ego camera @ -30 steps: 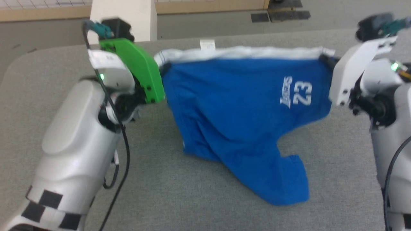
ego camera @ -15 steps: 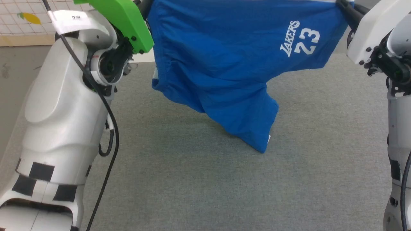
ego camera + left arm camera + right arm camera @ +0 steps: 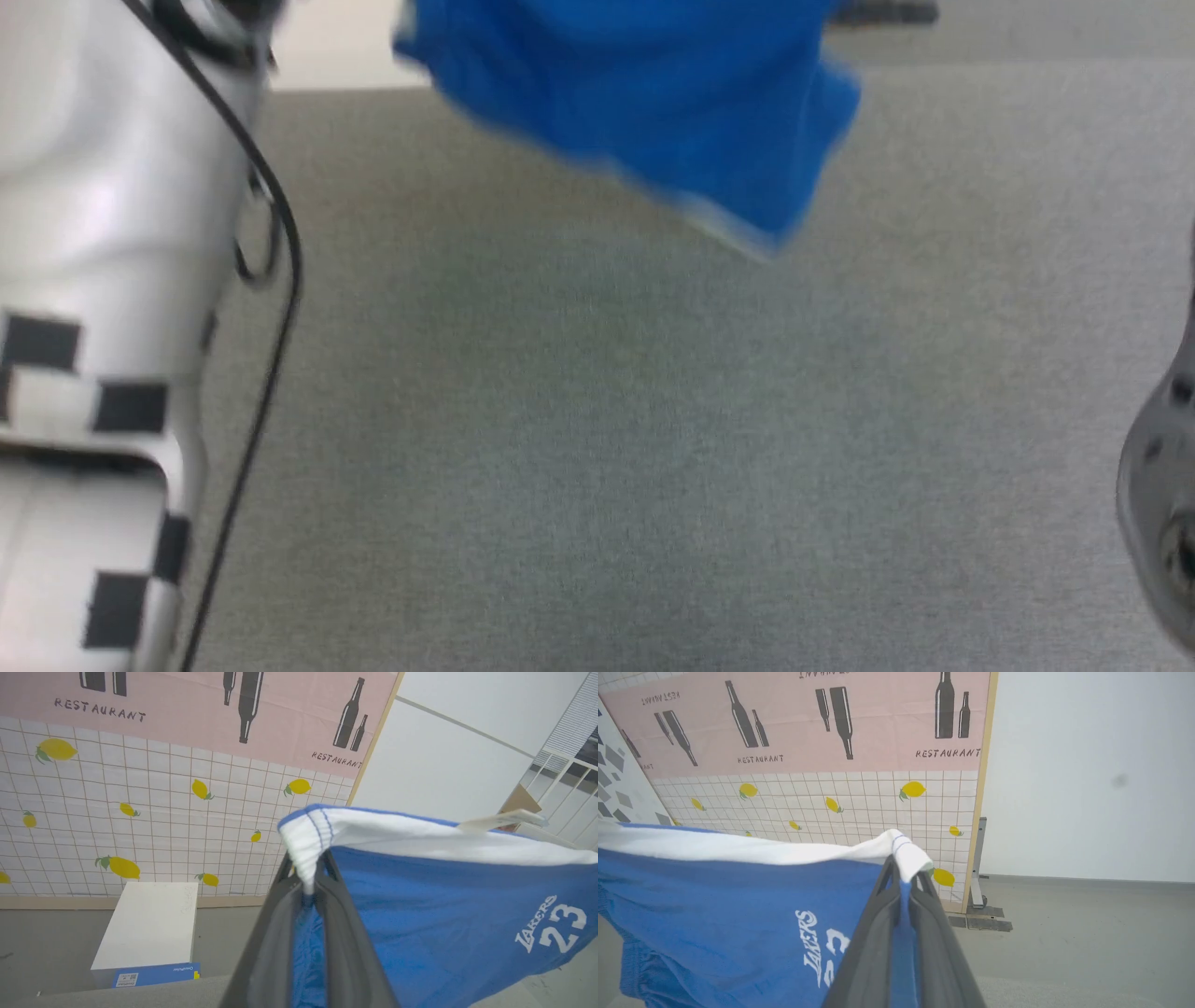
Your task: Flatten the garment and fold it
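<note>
The blue shorts (image 3: 653, 103) hang in the air above the grey table (image 3: 597, 448), their lower hem blurred at the top of the head view. My left gripper (image 3: 307, 884) is shut on one end of the white waistband (image 3: 397, 835). My right gripper (image 3: 903, 872) is shut on the other end of the waistband (image 3: 784, 851). The band is stretched between the two. The white "LAKERS 23" print (image 3: 553, 924) faces outward; the same print (image 3: 822, 956) shows partly hidden from the right wrist. A small white tag (image 3: 500, 820) sticks up from the waistband.
A white box (image 3: 147, 924) with a blue label stands on the floor beyond the table. A wall panel with lemons and bottles (image 3: 831, 765) rises behind. My left forearm (image 3: 103, 280) with its black cable fills the head view's left; part of the right arm (image 3: 1158, 504) is at the right edge.
The shorts have been lifted higher, clear of the table; the head view has shifted, so only their lower part shows now. Both grippers have left the head view's top.
</note>
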You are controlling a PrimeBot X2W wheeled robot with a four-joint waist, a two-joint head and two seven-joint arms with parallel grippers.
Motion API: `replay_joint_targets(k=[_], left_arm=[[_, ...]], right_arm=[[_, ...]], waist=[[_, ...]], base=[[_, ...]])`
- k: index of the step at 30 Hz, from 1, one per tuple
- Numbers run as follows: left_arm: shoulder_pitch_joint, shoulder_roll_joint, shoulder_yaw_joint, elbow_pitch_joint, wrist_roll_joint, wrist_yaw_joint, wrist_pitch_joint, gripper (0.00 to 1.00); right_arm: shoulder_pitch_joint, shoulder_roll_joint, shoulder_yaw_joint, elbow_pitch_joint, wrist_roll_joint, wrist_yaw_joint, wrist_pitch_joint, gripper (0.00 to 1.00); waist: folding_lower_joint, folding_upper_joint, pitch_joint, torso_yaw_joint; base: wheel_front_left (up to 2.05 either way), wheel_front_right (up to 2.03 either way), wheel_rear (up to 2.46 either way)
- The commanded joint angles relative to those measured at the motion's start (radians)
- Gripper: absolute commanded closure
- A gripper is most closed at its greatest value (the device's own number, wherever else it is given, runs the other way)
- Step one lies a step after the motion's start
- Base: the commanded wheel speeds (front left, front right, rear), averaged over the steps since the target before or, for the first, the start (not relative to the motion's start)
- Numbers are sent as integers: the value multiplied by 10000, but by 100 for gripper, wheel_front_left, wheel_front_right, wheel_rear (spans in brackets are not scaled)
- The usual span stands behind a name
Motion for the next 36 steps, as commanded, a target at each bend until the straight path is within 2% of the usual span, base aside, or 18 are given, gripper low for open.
replay_joint_targets(k=[1, 6, 9, 18, 27, 36], left_arm=[[-547, 24, 128, 140, 112, -30, -185, 100], [-2047, -28, 277, 727, 309, -191, -845, 100], [-2621, -18, 263, 1079, 434, -385, -1220, 100], [-2648, -48, 298, 2160, 326, -1047, -2121, 100], [-1150, -326, 157, 2959, -70, -1764, -2660, 100], [1945, -666, -271, 2678, -733, -2180, -3083, 100]], right_arm=[[-592, -5, -127, 131, -271, -19, -224, 100], [-2295, 223, -511, 753, -863, -19, -1153, 100], [-2876, 310, -370, 1170, -1002, -19, -1640, 100], [-2930, 347, 80, 2062, -630, -19, -2563, 100], [-1159, 133, 1184, 2172, 935, -19, -3073, 100], [2685, -471, 2730, 795, 3270, -19, -3228, 100]], waist=[[0, 0, 1247, -97], [0, 0, 2161, -141], [0, 0, 2587, -155], [0, 0, 3193, 6], [0, 0, 2392, 277], [0, 0, 396, 367]], base=[[0, 0, 0], [0, 0, 0], [0, 0, 0], [0, 0, 0], [0, 0, 0], [0, 0, 0]])
